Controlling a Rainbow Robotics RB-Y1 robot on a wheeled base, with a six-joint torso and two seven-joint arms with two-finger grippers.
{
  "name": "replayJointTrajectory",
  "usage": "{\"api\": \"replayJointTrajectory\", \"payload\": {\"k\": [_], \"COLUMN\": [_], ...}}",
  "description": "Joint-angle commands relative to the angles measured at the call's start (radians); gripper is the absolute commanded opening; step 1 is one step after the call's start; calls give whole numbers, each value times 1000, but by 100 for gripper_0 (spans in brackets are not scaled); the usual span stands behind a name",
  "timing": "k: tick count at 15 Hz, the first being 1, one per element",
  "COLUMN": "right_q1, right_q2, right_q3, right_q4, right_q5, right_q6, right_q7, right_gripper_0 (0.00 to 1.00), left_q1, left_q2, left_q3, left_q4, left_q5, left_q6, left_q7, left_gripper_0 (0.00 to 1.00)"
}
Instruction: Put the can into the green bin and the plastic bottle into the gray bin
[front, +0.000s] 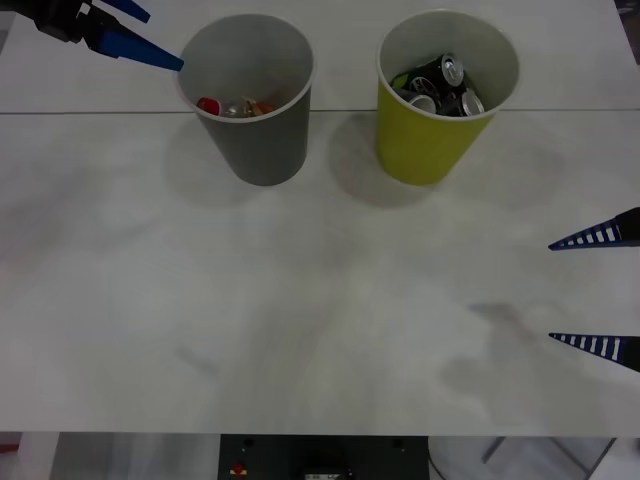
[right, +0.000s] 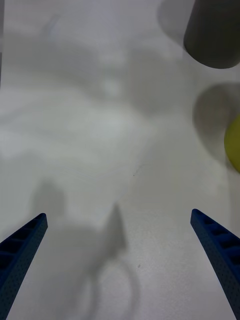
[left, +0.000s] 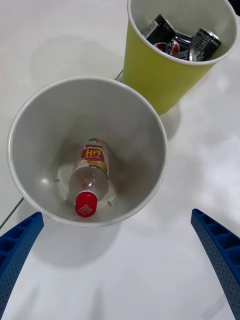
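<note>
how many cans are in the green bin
3 can be made out, maybe more hidden beneath. All lie piled inside the green bin: one can by the rim nearest the gray bin, a second can opposite, a third can wedged between them.

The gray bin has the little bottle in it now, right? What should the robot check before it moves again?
1. Plastic bottle inside the gray bin: ok, it lies on the bottom, red cap on.
2. Cans inside the green bin: ok, several dark cans sit in it.
3. Both bins upright: ok, standing apart on the table.
4. Left gripper empty: ok, fingers open above the gray bin's near rim.
5. Right gripper empty: ok, fingers open, low over the table's right side.
6. Nothing left to sort on the table: ok in the front view.
</note>
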Motion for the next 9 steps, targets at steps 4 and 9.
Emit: {"api": "replayJointTrajectory", "payload": {"k": [4, 9], "right_q1": [0, 0], "right_q2": [0, 0], "right_q3": [0, 0], "right_q4": [0, 0], "right_q5": [0, 0], "right_q6": [0, 0], "right_q7": [0, 0], "right_gripper_0": [100, 100], "left_q1": [389, 862], "left_q2": [75, 23], "left_q3": [335, 794], "left_q4": [-115, -367], "left_q5": [60, -61], "left_q6": [-4, -9], "left_q7": [-197, -247], "left_gripper_0": [100, 100]}}
